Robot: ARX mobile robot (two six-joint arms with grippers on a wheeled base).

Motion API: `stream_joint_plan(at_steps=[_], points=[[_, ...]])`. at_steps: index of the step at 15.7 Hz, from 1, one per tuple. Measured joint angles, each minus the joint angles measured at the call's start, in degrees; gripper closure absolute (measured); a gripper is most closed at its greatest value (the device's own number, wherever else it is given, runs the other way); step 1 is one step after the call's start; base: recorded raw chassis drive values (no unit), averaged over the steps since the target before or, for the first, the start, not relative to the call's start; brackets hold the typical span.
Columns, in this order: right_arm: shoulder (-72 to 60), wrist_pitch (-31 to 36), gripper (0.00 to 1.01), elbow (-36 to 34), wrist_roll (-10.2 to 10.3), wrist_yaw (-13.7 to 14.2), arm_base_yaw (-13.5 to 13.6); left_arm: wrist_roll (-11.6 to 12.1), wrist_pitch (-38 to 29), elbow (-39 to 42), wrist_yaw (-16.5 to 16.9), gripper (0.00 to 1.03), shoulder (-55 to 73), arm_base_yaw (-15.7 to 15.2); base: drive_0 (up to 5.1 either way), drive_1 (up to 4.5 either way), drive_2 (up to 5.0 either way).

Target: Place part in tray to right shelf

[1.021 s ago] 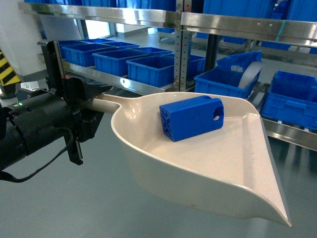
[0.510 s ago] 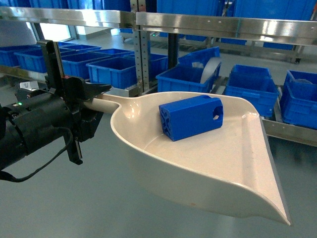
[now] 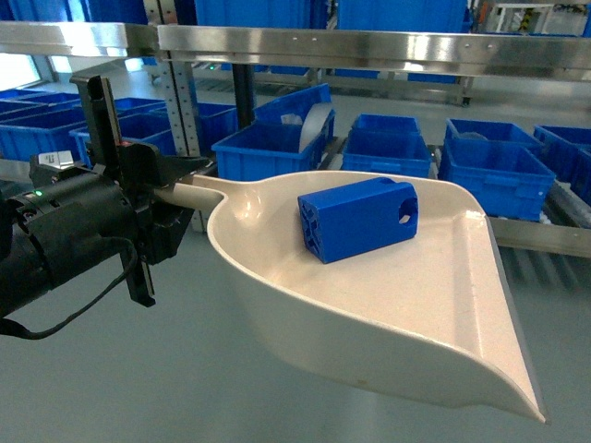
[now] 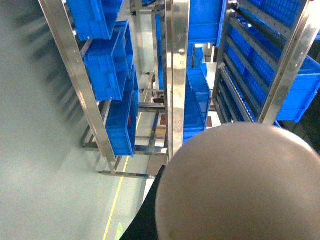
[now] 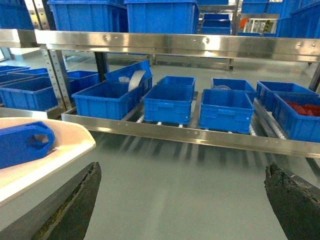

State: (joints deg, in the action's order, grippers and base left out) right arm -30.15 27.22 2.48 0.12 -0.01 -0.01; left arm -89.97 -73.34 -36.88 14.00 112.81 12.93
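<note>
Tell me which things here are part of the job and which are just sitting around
Part of the job:
- blue part, lying in the tray
- cream tray, handle held by the left gripper
- right shelf

Just sitting around:
- blue crates on the shelf
- open right gripper, holding nothing

Legible text: none found.
No readable labels, brands or numbers on anything in the three views.

Grey smooth floor [image 3: 138, 369] | steel racks [image 3: 323, 41] with perforated uprights [image 3: 185, 101] across back | rows of blue crates [image 5: 167, 102] on roller levels, more crates above | red contents in far-right crate [image 5: 300, 107] | bright daylight at left edge [image 3: 14, 69]
</note>
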Motion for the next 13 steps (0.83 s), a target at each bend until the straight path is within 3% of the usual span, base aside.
stream_joint_plan(at_steps=[13], points=[[0.00, -0.02, 0.03, 0.00, 0.02, 0.00, 0.00, 0.00, 0.02, 0.00, -0.20, 0.89, 0.00, -0.09, -1.6, -1.60, -1.6]])
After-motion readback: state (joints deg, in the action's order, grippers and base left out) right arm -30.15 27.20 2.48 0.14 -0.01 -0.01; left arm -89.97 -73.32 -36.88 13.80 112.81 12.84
